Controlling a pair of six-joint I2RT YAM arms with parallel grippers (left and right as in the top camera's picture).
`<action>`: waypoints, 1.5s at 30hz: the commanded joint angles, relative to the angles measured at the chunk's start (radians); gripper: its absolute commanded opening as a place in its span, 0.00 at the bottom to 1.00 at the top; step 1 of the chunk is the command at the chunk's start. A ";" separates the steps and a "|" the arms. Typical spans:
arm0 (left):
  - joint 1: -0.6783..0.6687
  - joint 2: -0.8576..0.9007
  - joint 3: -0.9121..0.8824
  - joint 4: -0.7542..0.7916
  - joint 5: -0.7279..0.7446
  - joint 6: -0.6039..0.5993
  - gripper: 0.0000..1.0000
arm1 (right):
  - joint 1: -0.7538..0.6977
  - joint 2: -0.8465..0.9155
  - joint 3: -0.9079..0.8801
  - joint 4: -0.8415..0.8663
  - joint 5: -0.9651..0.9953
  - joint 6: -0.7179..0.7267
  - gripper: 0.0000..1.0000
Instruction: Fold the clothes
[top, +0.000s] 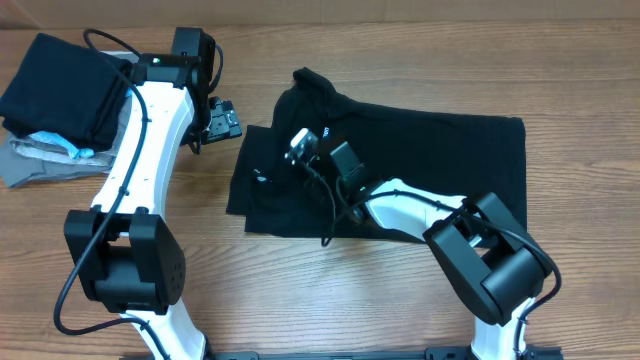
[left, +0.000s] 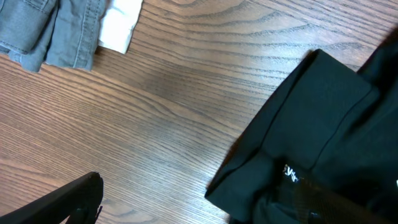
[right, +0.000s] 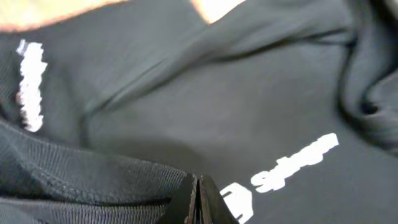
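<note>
Your right gripper (top: 300, 142), fingers pressed together, sits low on the black shirt (top: 440, 160) on the table (top: 400, 60), probably to gather a fold near the logo (right: 298, 165), while your left gripper (top: 222, 120) hovers spread beside its edge.

Bare bench (left: 155, 112) lies open beneath and ahead of the left fingers (left: 68, 202). The shirt (left: 323, 143) bars their right side, and folded grey clothes (left: 50, 31) lie ahead-left. A raised shirt fold lies just left of the right fingers (right: 185, 202).
</note>
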 joint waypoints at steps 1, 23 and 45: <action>0.000 0.004 0.022 -0.001 0.008 -0.013 1.00 | -0.036 -0.012 0.018 0.024 0.034 0.079 0.05; 0.000 0.004 0.022 -0.001 0.008 -0.013 1.00 | -0.070 -0.439 0.041 -0.610 -0.062 0.471 0.08; 0.000 0.004 0.022 -0.001 0.008 -0.013 1.00 | -0.062 -0.192 -0.052 -0.762 -0.212 0.708 0.04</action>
